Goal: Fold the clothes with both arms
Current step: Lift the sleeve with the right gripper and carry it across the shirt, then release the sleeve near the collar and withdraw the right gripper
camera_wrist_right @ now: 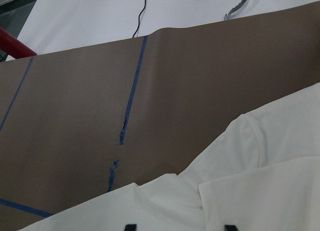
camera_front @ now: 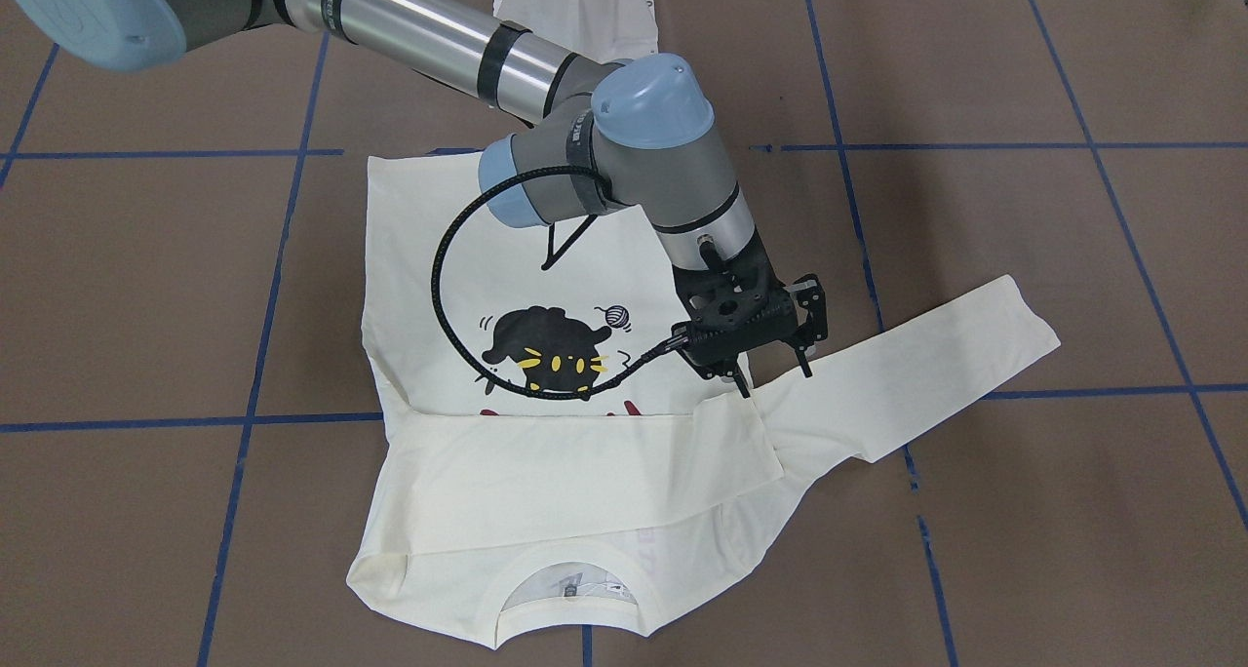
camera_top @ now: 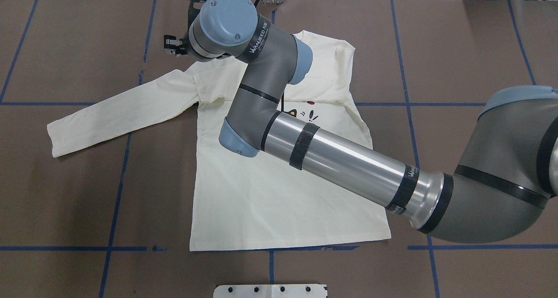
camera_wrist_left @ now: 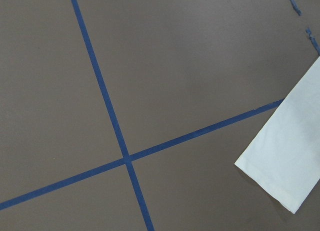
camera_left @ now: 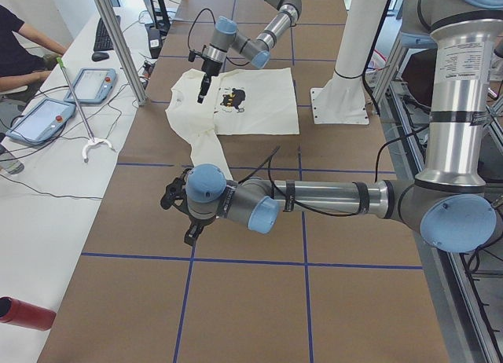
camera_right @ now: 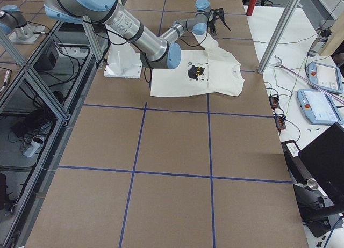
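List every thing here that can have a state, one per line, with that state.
Cream-white long-sleeved T-shirt with black cat print: flat on the brown table, print up, partly folded.
Sleeve on the robot's right: folded across the chest.
Sleeve on the robot's left: spread out sideways.
Right arm's black hand: open, at the spread sleeve's shoulder.
Left arm's black hand: beyond the spread sleeve's cuff; open.

Overhead looks forward and down from the robot's side, and the front camera faces back steeply from the far side of the table point(camera_front: 1072, 82), both tight on the T-shirt point(camera_front: 585, 472). The two end cameras sit far back, left and right, looking along the table at that same shirt. Left wrist stares straight down at a sleeve cuff point(camera_wrist_left: 285, 161); right wrist skims the shoulder point(camera_wrist_right: 265, 136), close.
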Robot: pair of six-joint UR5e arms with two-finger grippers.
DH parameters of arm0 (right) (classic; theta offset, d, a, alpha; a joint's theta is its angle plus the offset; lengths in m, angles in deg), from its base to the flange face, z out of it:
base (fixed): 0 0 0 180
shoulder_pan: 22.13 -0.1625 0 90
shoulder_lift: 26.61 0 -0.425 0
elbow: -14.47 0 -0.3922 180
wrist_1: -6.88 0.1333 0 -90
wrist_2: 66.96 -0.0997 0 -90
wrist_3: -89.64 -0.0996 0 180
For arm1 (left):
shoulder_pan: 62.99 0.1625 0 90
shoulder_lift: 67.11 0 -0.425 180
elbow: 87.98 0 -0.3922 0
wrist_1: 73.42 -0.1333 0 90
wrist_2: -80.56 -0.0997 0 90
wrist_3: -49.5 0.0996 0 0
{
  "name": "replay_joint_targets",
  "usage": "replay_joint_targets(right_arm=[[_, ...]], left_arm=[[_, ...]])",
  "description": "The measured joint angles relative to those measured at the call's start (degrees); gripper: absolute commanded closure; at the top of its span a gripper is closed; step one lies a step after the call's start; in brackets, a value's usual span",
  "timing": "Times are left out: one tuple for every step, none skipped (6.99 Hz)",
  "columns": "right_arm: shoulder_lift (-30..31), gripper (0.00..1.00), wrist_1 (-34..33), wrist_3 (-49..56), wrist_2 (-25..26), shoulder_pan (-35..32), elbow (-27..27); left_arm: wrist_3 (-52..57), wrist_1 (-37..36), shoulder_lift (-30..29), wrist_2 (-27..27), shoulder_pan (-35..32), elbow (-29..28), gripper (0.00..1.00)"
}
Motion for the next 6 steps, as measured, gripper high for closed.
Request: replay_joint_targets(right_arm=[[0.0, 0.0, -0.4, -1.98, 0.02, -0.03, -0.1], [0.42, 0.0, -3.35, -3.45, -1.78, -0.75, -1.31], [1.97, 0.0, -9.69, -3.86, -5.27, -2.51, -4.91], [5.45, 0.0, -17.79, -3.26, -10.11, -5.34, -11.15], [10.47, 0.0, -25.11, -1.11, -15.1, -8.77, -18.04], [16.42, 0.0, -32.11, 3.54, -18.45, -11.85, -25.15]], left_arm=[[-0.76, 0.13, -0.08, -0.06, 0.07, -0.28, 0.0], [-4.3, 1.3, -0.22, -0.28, 0.69, -0.42, 0.0], [-10.94, 4.68, -0.01, -1.3, 2.46, -0.33, 0.0], [-20.14, 10.12, 0.72, -4.24, 5.82, 0.04, 0.0], [-30.55, 16.26, 2.35, -8.81, 10.39, 1.22, 0.0], [-41.11, 21.29, 4.93, -13.9, 15.5, 3.65, 0.0]])
